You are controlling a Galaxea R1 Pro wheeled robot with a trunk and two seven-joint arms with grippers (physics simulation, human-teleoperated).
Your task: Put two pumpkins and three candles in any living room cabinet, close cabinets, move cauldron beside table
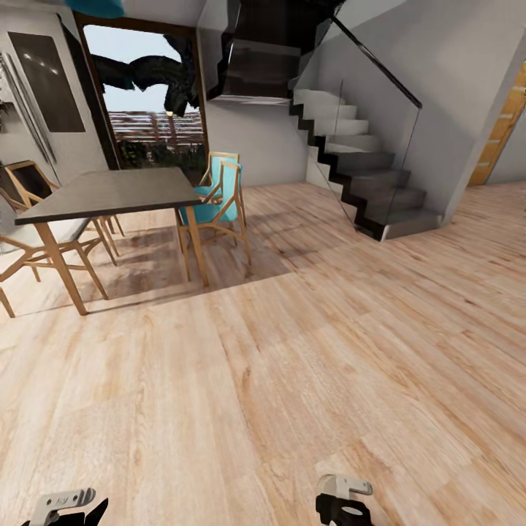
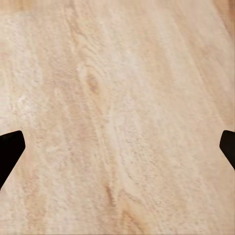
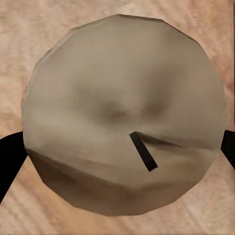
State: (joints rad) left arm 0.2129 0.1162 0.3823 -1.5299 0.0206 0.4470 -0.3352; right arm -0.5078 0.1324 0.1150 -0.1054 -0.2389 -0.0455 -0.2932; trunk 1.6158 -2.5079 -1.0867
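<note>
A candle [image 3: 122, 98], a squat pale cylinder with a short dark wick, sits between the dark fingertips [image 3: 10, 156] of my right gripper [image 3: 117, 152], which is shut on its sides above the wood floor. My left gripper [image 2: 117, 152] is open, its two black fingertips [image 2: 9, 152] wide apart over bare floorboards with nothing between them. In the head view the left arm's wrist [image 1: 66, 506] and the right arm's wrist [image 1: 343, 499] sit at the lower edge. The pumpkins, the cabinet, the cauldron and the living-room table are out of view.
A dark-topped dining table [image 1: 109, 191] on wooden legs stands at the left, with wooden chairs [image 1: 219, 197], some with teal seats, around it. A staircase [image 1: 365, 175] with a glass rail rises at the back right. A large window [image 1: 150, 102] is behind the table. Open wood floor [image 1: 307, 351] lies ahead.
</note>
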